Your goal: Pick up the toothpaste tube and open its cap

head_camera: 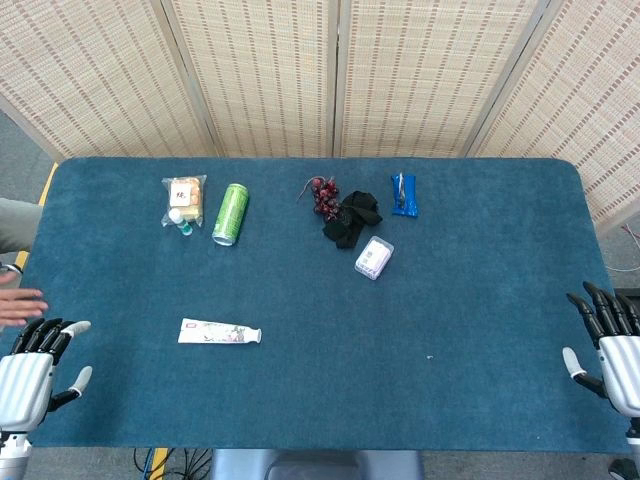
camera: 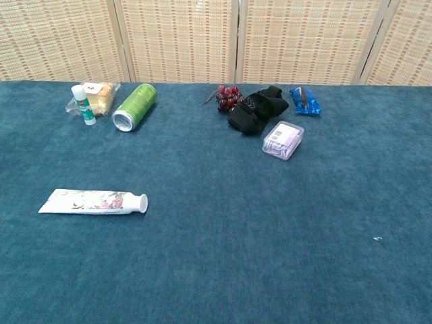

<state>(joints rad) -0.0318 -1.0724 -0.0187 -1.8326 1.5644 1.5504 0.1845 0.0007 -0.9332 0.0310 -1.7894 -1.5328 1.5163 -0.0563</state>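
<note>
Lying alone near the left edge: toothpaste tube [head_camera: 219, 332], hands apart.

Landmark: toothpaste tube [head_camera: 219, 332], lying flat on the table [head_camera: 450, 330], near-left area, cap end pointing right. Behind it: can [head_camera: 230, 213] on its side, with snack packet [head_camera: 184, 200] just left of the can. Behind and right of tube: grape bunch [head_camera: 324, 196], cloth [head_camera: 352, 218] touching it, small box [head_camera: 373, 258] just before the cloth, wrapper [head_camera: 403, 194] furthest right. Left hand [head_camera: 35, 370] left of tube at the near edge; right hand [head_camera: 610, 345] well apart, far right.
</note>
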